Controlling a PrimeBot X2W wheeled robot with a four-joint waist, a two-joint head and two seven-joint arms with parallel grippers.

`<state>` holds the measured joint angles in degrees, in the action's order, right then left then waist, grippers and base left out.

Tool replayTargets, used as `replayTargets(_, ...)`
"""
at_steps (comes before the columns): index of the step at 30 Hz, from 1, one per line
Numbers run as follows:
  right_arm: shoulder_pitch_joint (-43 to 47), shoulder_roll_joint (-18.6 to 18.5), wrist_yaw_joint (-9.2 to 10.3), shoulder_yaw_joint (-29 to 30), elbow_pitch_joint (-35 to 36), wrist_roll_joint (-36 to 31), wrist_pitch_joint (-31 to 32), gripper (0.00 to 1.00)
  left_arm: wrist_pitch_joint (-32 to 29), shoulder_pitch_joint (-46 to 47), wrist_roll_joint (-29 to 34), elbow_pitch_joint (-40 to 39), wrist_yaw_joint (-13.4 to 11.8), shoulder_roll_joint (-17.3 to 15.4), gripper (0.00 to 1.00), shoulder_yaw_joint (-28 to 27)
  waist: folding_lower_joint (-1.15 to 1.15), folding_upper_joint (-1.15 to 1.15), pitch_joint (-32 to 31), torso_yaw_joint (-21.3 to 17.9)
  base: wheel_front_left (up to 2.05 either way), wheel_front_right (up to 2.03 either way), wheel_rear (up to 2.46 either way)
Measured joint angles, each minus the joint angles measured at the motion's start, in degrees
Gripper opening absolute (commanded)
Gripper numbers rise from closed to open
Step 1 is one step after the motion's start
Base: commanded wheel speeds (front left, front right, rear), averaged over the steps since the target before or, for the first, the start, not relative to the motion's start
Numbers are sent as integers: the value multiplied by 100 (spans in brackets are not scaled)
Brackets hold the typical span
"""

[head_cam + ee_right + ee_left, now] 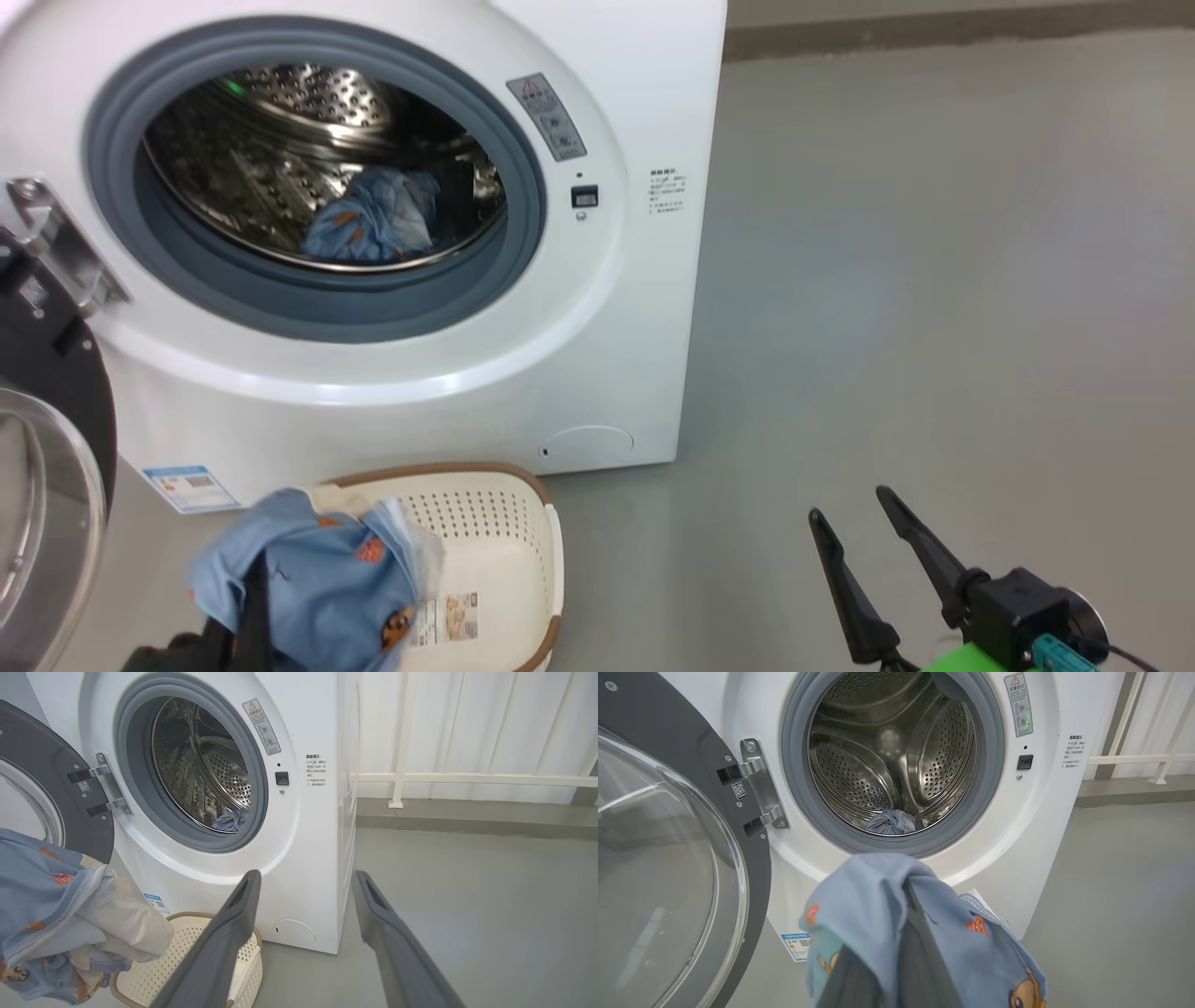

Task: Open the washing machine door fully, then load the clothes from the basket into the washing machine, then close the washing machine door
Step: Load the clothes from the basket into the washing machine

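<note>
- The left pincer (911, 905) is clamped on a garment (868, 896) of soft light-blue cloth with small orange figures and white trim. The cloth drapes over both dark fingers and hides their tips.
- The right pincer (851, 506) stands spread wide and empty at the near right, its long, smooth, tapered fingers over bare grey floor (934, 280).
- The garment covers the left end of the basket (509, 523), a cream perforated plastic tub with a brown braided rim. The tub's near side is cut off in the head view.
- Beyond it, the boxy white washer (597, 308) has a grey-blue rubber gasket (308, 313) around a perforated steel drum (280, 121).
- A second garment (373, 219) lies crumpled low in the drum.
- The door (65, 373) is swung out to the left, a glossy black ring around bulging clear glass, and is largely cut off.
</note>
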<state>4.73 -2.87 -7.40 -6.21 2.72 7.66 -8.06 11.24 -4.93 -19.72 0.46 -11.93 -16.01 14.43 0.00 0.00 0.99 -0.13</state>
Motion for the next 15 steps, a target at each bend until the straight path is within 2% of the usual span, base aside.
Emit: replayTargets(15,141,8,0,92,172,-2,118,100,-85,-199,-1,-205,-99,-26,0,38,0,0,-133,-17,0,0,0)
